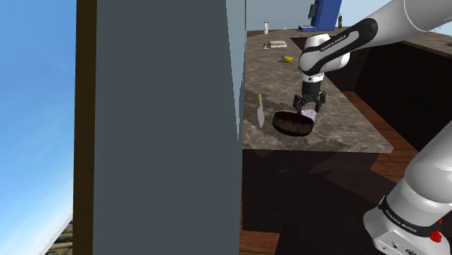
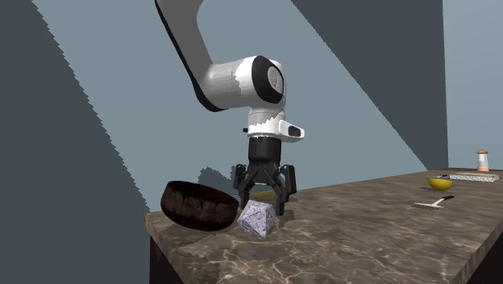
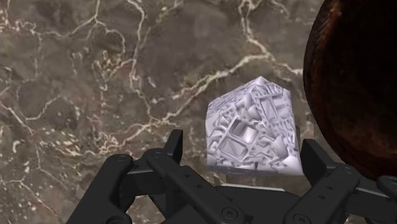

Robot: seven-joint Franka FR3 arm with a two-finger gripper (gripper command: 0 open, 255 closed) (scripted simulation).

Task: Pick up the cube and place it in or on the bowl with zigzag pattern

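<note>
Fingers of the black gripper stand wide apart, holding nothing, with the cube lying between them on the brown marbled counter. In the wrist view 1 finger shows bare counter between it and the cube, while the other is just beside the cube's far face; whether it touches cannot be told. The cube is pale lilac-white, covered in a raised angular relief, and rests on the counter with 1 corner pointing away from the hand.

In the second exterior view the gripper points straight down just behind the cube, its tips near the cube's top. The dark brown bowl sits just beside the cube at the counter's corner, on that view's left, and looks somewhat tilted. A small yellow bowl and a shaker stand well apart at the far end.

From the shoulder view the gripper hangs over the cube, the dark bowl close to the counter's near edge, a knife near it
</note>
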